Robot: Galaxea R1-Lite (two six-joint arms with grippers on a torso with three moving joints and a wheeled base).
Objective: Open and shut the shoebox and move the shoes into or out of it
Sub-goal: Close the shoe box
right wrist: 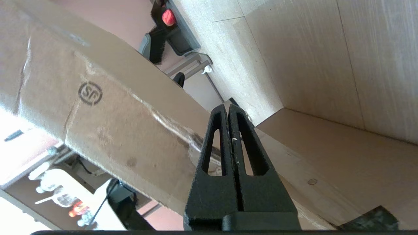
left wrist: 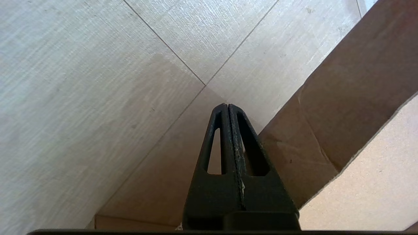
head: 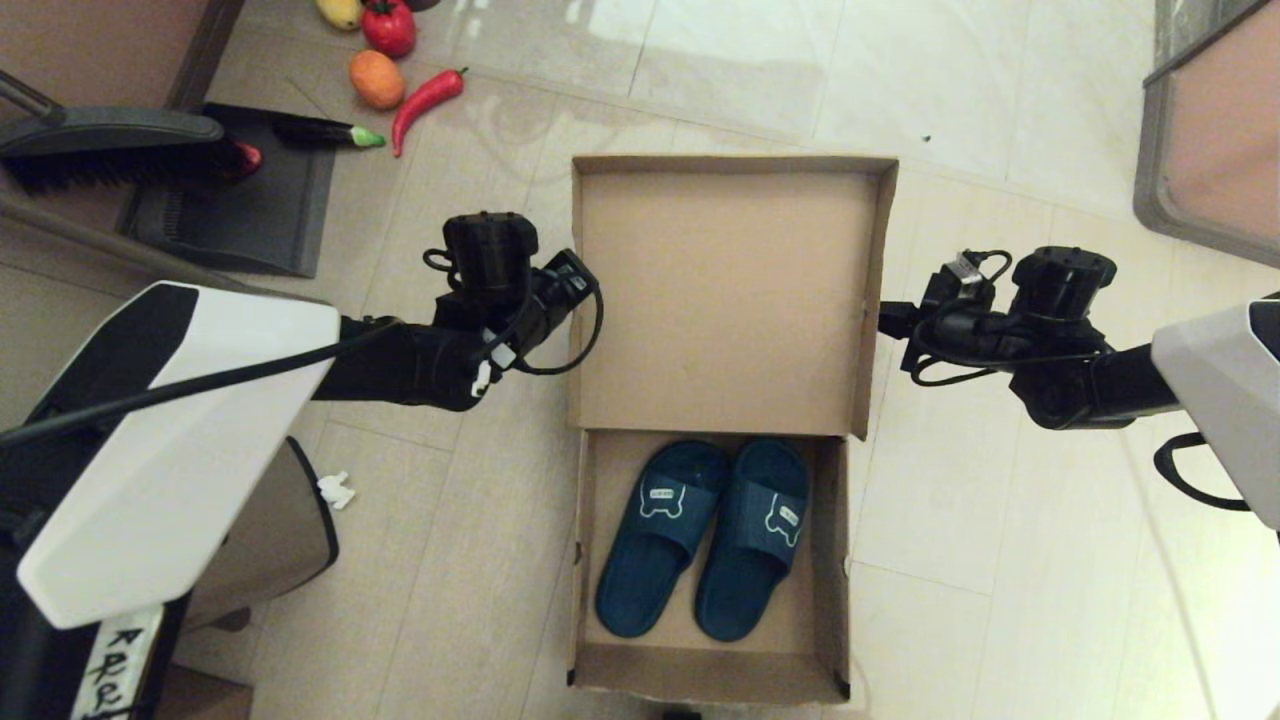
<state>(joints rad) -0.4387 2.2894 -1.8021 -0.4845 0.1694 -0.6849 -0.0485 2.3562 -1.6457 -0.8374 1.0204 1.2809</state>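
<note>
The shoebox stands open with the shoes inside, flanked seemingly untouched by the closed, empty left claw and right claw.

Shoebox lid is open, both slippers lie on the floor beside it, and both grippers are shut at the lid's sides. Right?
Not quite. The head view shows the shoes lying inside the shoebox, not on the floor. The rest holds: lid open, left gripper and right gripper shut.

The head view looks steeply down at the shoebox; both wrist views sit close against its sides.
</note>
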